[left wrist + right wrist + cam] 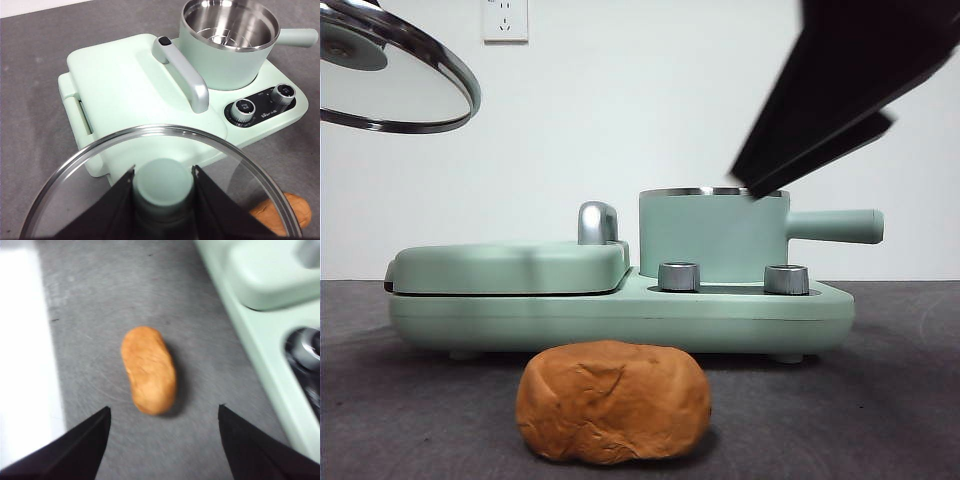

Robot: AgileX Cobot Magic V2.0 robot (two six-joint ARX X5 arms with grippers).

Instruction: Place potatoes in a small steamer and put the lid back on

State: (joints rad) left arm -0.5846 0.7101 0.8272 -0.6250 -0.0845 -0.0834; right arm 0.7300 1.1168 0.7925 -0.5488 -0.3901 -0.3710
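Front view, left to right: the lid (390,75), clear glass with a steel rim, hangs tilted in the air at the upper left, well above the table. The left wrist view shows the left gripper (162,187) clamped on the lid's mint green knob (162,182), one black jaw on each side of it. Below stands the mint green cooker base (620,315) on the grey table (400,420); its flat griddle cover (510,265) with a chrome handle (597,222) occupies the left portion. On the right portion sits the small steamer (712,235), upright and uncovered; its steel interior appears empty in the left wrist view, and its straight side handle (835,226) points to the right, away from the griddle. Two chrome control knobs (679,276) stand in front of the pot. The potato (613,402) lies on the table just in front of the base, near its middle and apart from it; its long axis runs roughly parallel to the front edge of the base. The right gripper (164,412) hovers above the potato with jaws spread wide, touching nothing; the dark arm (840,90) at the upper right is presumably this one.
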